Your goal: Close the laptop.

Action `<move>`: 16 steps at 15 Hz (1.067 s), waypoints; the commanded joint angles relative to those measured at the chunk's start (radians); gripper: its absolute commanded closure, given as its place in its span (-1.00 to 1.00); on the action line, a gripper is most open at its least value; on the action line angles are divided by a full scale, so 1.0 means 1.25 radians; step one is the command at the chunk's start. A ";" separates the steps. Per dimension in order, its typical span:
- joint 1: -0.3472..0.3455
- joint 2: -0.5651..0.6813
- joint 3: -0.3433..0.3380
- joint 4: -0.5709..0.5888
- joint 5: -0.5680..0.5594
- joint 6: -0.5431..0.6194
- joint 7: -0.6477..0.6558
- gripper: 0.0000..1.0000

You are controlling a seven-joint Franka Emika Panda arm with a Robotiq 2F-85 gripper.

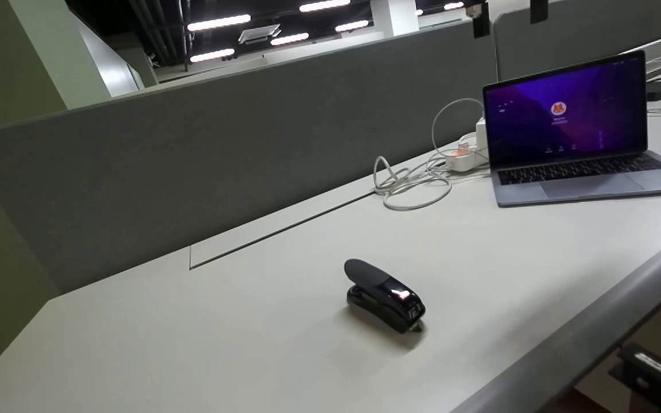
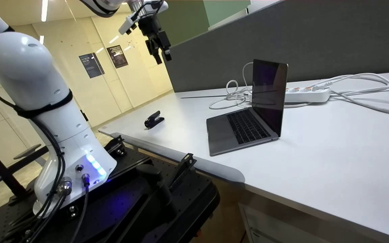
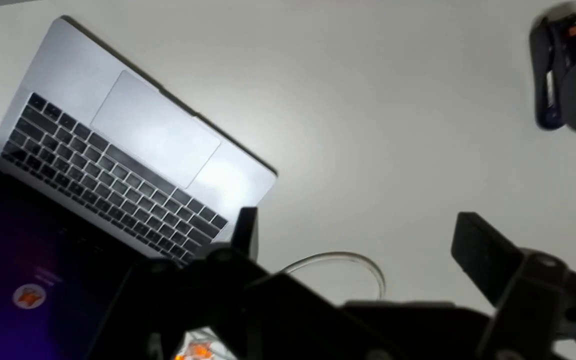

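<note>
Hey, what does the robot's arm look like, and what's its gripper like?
The arm is white, smooth and rounded, with black cables running along it, a black strap wrapped around it and a bluish light glowing low down. The gripper is black, with two blocky fingers.

Over at the left of the frame the laptop stands open, its screen glowing purple at lower left, a black stapler lies at upper right, and along the bottom the gripper holds its fingers well apart, a pale cable showing between them.
</note>
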 commanded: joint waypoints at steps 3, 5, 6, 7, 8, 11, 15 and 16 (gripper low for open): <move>-0.119 0.021 -0.018 -0.003 -0.130 0.154 0.127 -1.00; -0.163 0.033 -0.027 0.005 -0.162 0.202 0.168 -1.00; -0.182 0.039 -0.037 0.012 -0.163 0.216 0.181 -1.00; -0.197 0.046 -0.048 0.017 -0.157 0.228 0.192 -1.00; -0.200 0.053 -0.071 0.027 -0.123 0.224 0.181 -1.00; -0.192 0.040 -0.089 0.008 -0.107 0.219 0.140 -1.00; -0.191 0.044 -0.098 0.010 -0.094 0.219 0.140 -1.00; -0.196 0.061 -0.100 0.022 -0.093 0.227 0.153 -1.00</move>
